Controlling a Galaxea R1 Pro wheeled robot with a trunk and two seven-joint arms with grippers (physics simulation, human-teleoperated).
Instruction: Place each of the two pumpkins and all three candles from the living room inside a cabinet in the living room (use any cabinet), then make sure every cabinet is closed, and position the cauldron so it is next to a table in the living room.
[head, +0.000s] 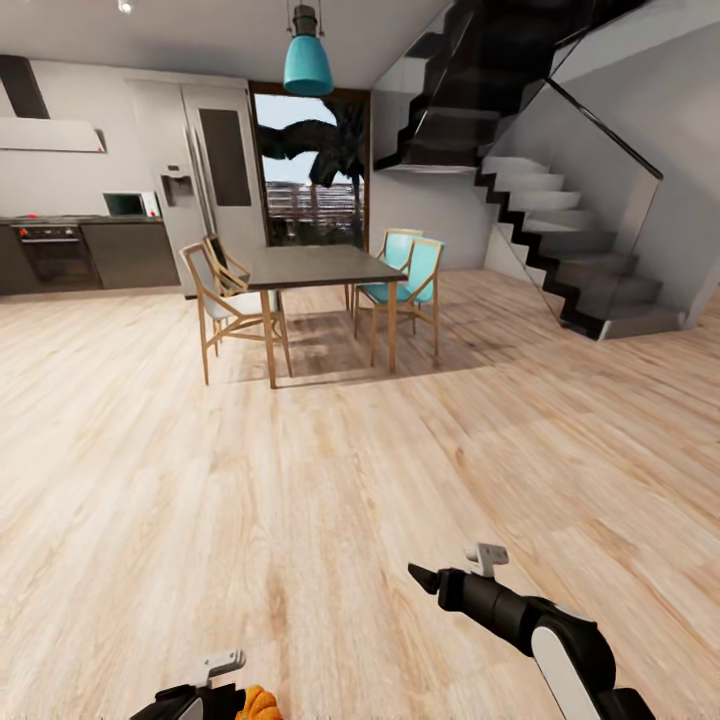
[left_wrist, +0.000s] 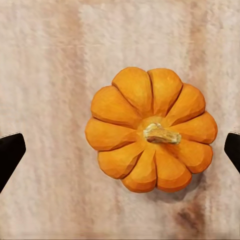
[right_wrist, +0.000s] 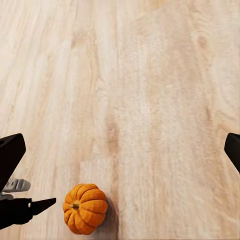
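Pumpkin (left_wrist: 151, 129) on the wood floor (head: 330, 480), directly under the left gripper (left_wrist: 120, 150), fingers spread wide to either side, not touching. Right gripper (right_wrist: 120, 150) near the pumpkin, also wide, holding nothing. Risk, probably: pumpkin off-centre toward one finger, so a closing pinch nudges or rolls the ribbed round body away instead of seating it.

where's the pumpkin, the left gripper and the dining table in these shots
pumpkin (left_wrist: 151, 130): left wrist view, beside its stem on top.
left gripper (right_wrist: 47, 203): right wrist view, dark fingertip beside the pumpkin.
dining table (head: 300, 265): head view, its dark top.
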